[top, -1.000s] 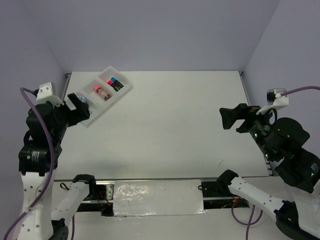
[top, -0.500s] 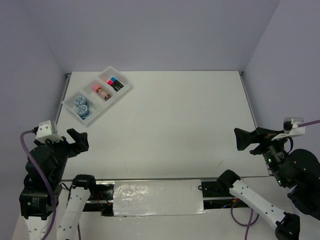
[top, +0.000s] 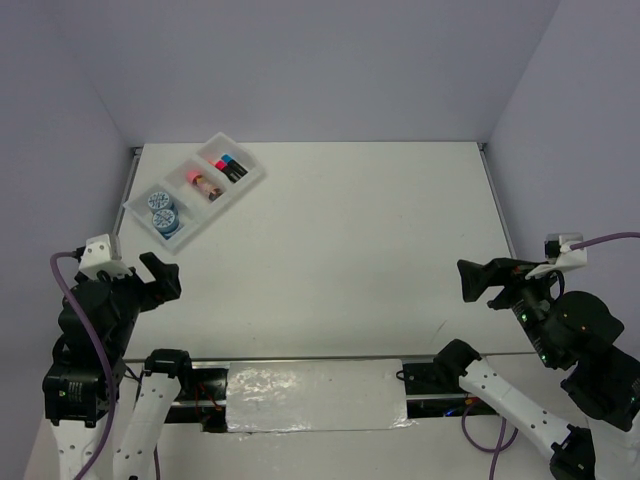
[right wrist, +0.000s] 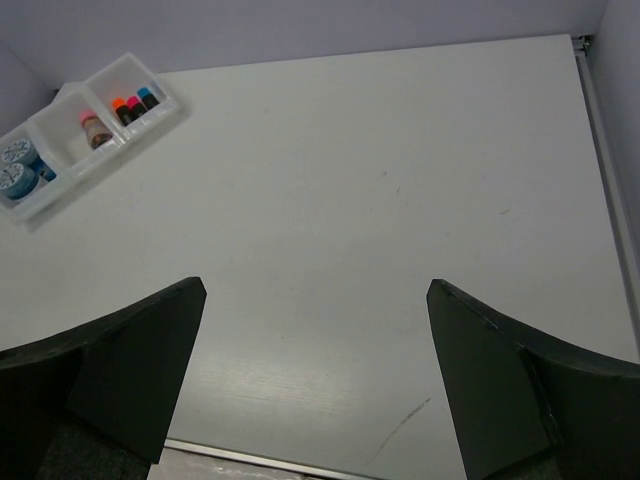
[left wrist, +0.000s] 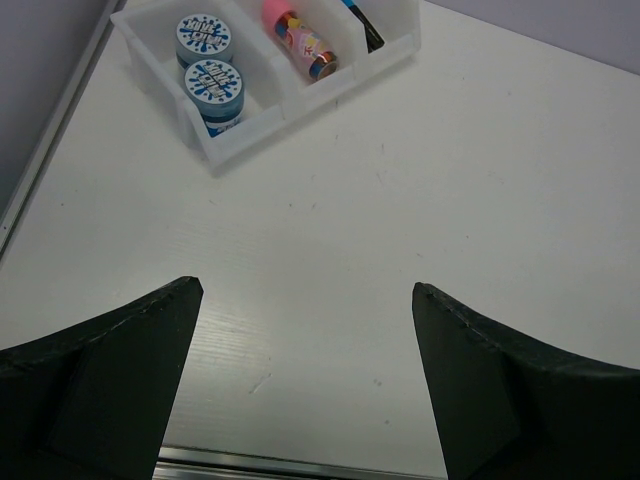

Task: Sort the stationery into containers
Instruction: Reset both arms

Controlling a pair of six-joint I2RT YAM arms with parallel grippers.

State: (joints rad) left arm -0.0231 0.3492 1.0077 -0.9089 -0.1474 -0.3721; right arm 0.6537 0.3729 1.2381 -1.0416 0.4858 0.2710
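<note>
The white three-compartment tray (top: 222, 210) lies at the table's far left. Two blue tubs (top: 162, 208) fill its left compartment, the pink-capped bottle (top: 203, 182) lies in the middle one, and the markers (top: 230, 166) lie in the right one. My left gripper (top: 158, 278) is open and empty, near the table's front left, well short of the tray. My right gripper (top: 478, 280) is open and empty at the front right. The left wrist view shows the gripper (left wrist: 305, 290), the tray (left wrist: 330, 95), tubs (left wrist: 214, 85) and bottle (left wrist: 303, 40). The right wrist view shows the gripper (right wrist: 315, 285), the tray (right wrist: 110, 160) and markers (right wrist: 132, 105).
A metal rail (top: 300, 358) runs along the table's near edge. Purple walls close in the back and both sides. A dark scratch (right wrist: 400, 428) marks the table near the front right.
My left gripper has pulled back from the tray toward the near edge. My right gripper has also drawn back toward the front right, then shifted slightly left.
</note>
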